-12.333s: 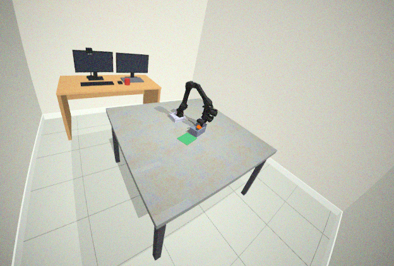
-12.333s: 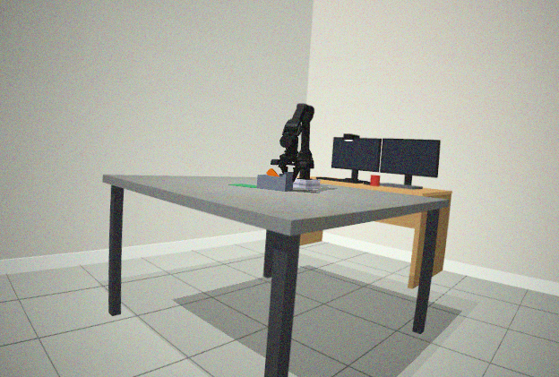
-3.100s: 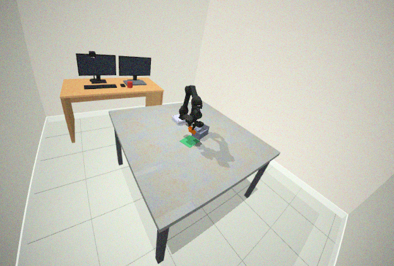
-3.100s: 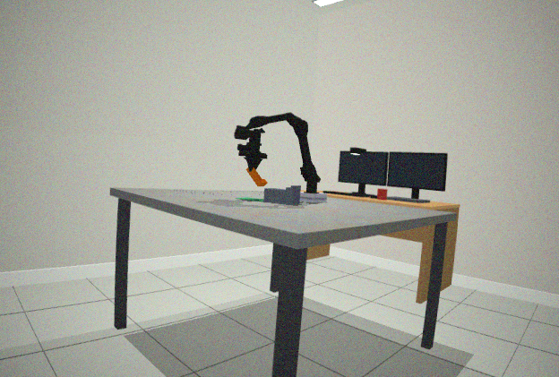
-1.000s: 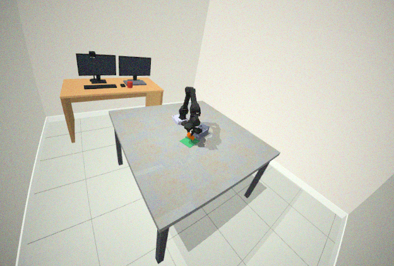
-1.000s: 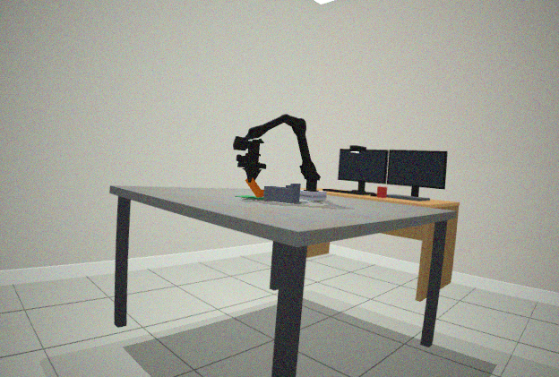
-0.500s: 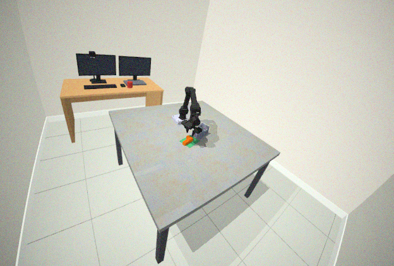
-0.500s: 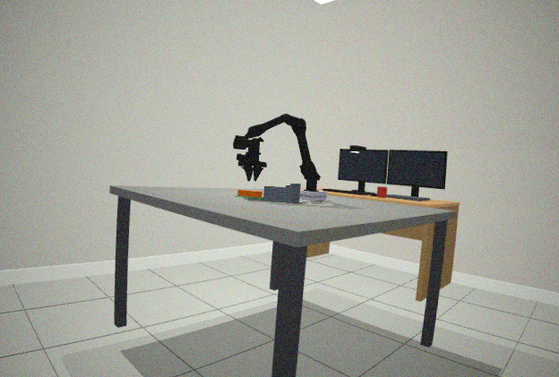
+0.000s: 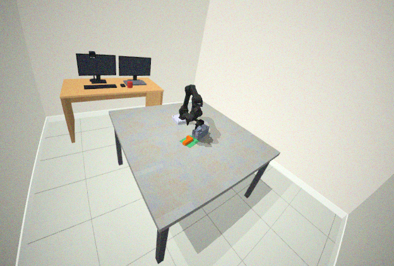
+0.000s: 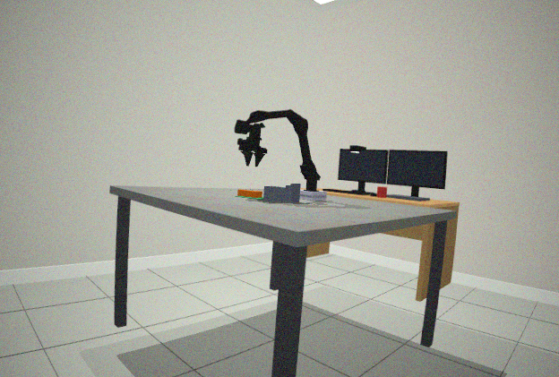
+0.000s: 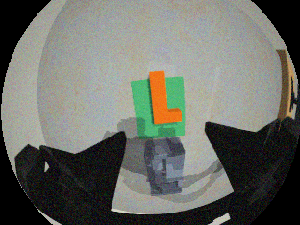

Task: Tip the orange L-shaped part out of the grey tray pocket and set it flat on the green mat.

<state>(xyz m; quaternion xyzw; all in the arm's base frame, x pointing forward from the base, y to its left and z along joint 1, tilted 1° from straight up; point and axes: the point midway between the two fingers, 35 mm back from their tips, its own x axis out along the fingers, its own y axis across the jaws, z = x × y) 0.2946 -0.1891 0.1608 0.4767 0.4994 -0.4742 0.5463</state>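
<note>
End effector (image 10: 253, 159) wide, holding nothing, high above orange L-shaped part (image 11: 162, 99), flat on green mat (image 11: 141, 115)

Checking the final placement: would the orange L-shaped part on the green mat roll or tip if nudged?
Probably neither. The orange L-shaped part lies flat on the green mat, and its blocky, flat-sided shape gives nothing to roll on. It looks rigid, so a nudge would likely slide it. The open hand hangs well above it.

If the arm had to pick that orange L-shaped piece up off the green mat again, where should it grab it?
Probably the long straight leg of the orange part, from straight above. It lies flat on the green mat, so only its side faces are free, and the leg is narrow enough for the open gripper, hanging above it, to span.
</note>
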